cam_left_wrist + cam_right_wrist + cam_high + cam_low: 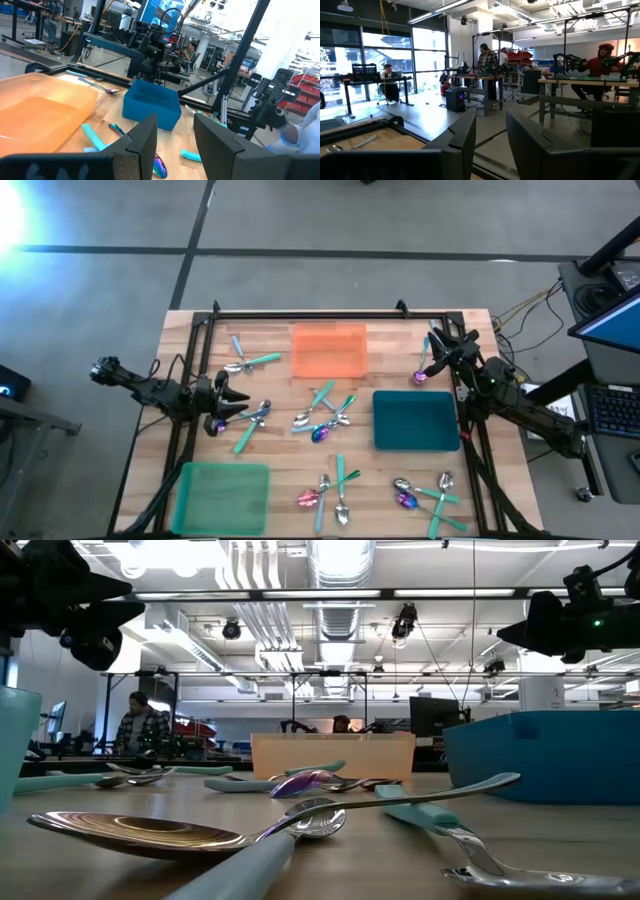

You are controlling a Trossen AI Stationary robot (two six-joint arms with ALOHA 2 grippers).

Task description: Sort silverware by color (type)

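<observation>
Small spoons and utensils, the silverware, are scattered across the wooden table: shiny silver, iridescent purple-pink, and teal-handled. Some are clustered at the centre, with more at 6 and 5 o'clock. An orange tray is seen at 12 o'clock, a teal tray at 3, a green tray at 7. The left gripper is held at 9 o'clock, the right gripper at 2 o'clock. In each wrist view the fingers are shown parted with nothing between them. People at desks are shown only beyond the table.
</observation>
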